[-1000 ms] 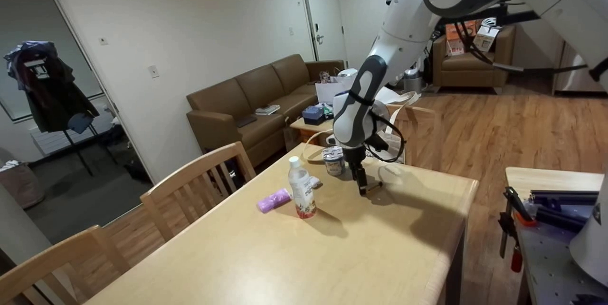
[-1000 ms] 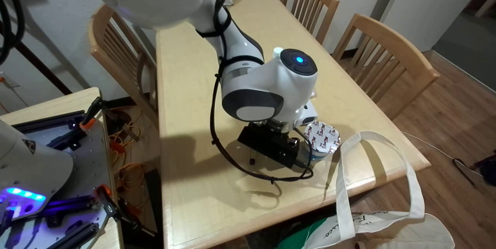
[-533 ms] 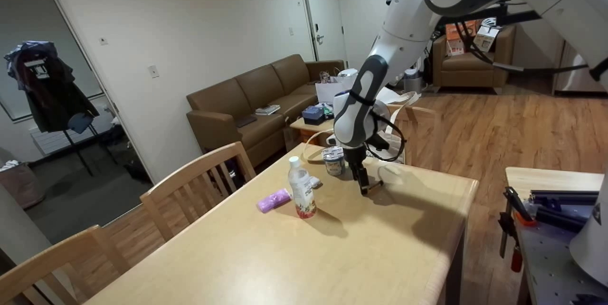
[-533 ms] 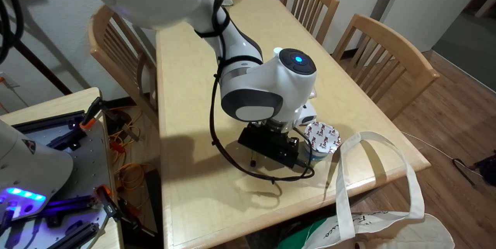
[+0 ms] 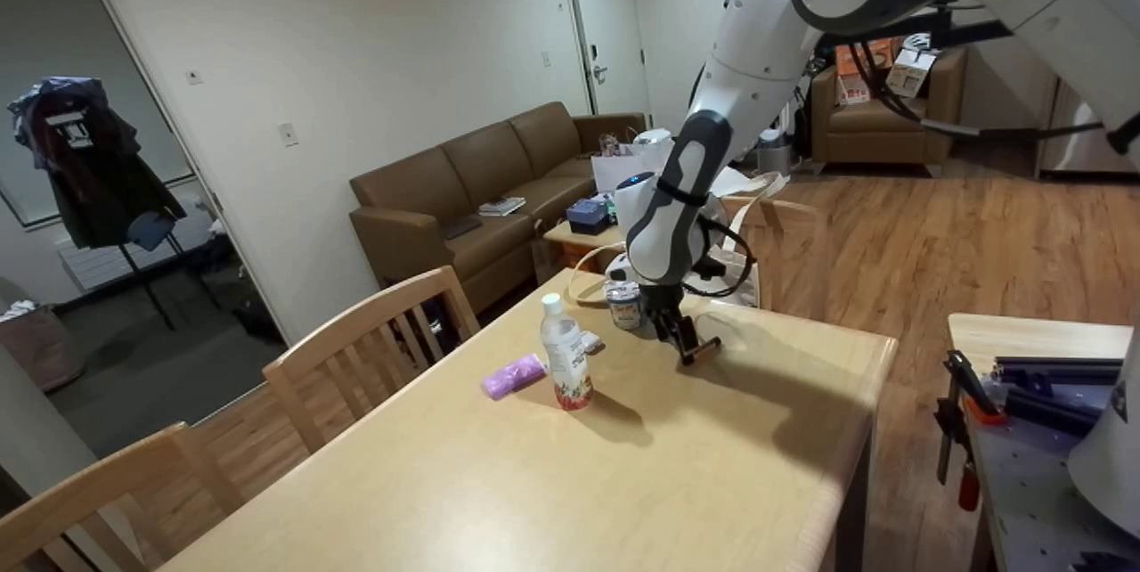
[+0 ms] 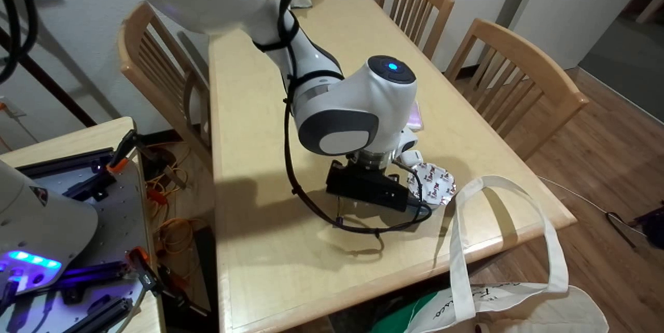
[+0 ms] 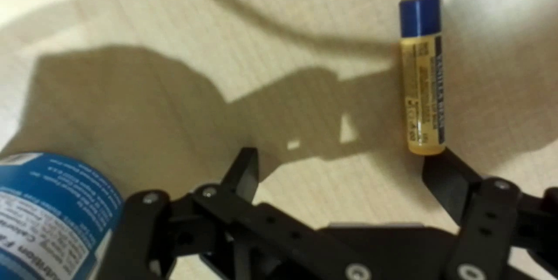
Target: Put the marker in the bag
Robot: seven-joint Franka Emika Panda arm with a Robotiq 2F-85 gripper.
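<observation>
Counter of pale wood, shown in both exterior views, from left to right. A purple roll is laid just beside an upright bottle with a white cap. Farther right, a blue-sided tub with a printed lid is set near the end effector. The end effector is held low over the counter, released, with its two fingers spread wide apart. To its right, a marker-like yellow tube with a blue cap is seen lying on the counter by one fingertip; whether they touch cannot be told. At far right, past the counter's edge, a white tote bag is seen, its handle looped up, well apart from the tube.
</observation>
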